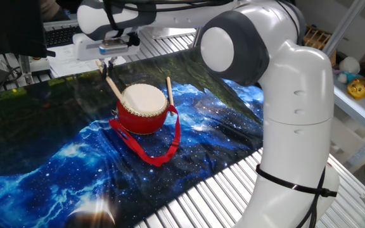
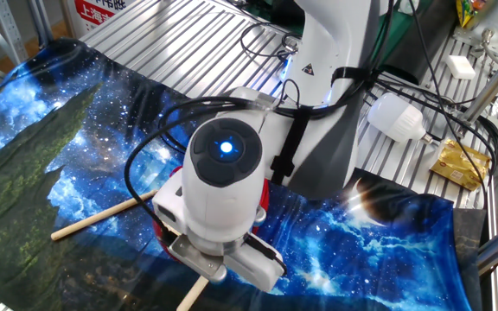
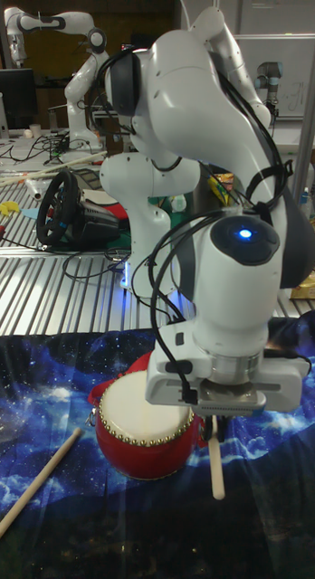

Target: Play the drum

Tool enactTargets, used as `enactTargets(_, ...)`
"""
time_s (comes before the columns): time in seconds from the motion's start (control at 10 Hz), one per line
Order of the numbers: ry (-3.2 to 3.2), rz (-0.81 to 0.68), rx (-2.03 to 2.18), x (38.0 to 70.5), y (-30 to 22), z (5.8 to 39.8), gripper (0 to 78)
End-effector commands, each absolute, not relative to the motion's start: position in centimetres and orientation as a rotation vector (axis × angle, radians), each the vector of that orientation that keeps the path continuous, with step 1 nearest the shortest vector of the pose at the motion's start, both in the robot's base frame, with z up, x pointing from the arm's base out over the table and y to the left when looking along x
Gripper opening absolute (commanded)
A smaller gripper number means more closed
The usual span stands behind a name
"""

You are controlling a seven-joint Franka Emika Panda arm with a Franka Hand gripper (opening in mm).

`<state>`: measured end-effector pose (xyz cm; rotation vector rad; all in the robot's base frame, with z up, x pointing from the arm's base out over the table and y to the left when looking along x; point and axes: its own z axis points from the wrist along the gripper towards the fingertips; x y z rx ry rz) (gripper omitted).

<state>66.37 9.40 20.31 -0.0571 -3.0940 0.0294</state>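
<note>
The drum, red with a cream skin, stands on the star-print cloth, and its red ribbon strap trails toward the front. My gripper hangs just behind and left of the drum, shut on a thin wooden stick. That stick slants down so its tip is at the drum's left rim. A second stick lies on the cloth near the drum. In the tall fixed view the drum sits left of my gripper. The arm hides most of the drum in the other fixed view.
The cloth covers a slatted metal table. A keyboard and papers lie at the back left. Cables and a white bulb-shaped object sit near the robot base. A steering wheel stands on the table beyond the cloth.
</note>
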Motion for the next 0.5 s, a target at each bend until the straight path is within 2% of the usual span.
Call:
enactTargets(0.1, -3.096, 0.027, -0.061, 66.7, 10.4, 19.5, 1.2)
enactTargets(0.5, -3.113, 0.023, -0.076, 66.7, 12.2, 17.9, 1.2)
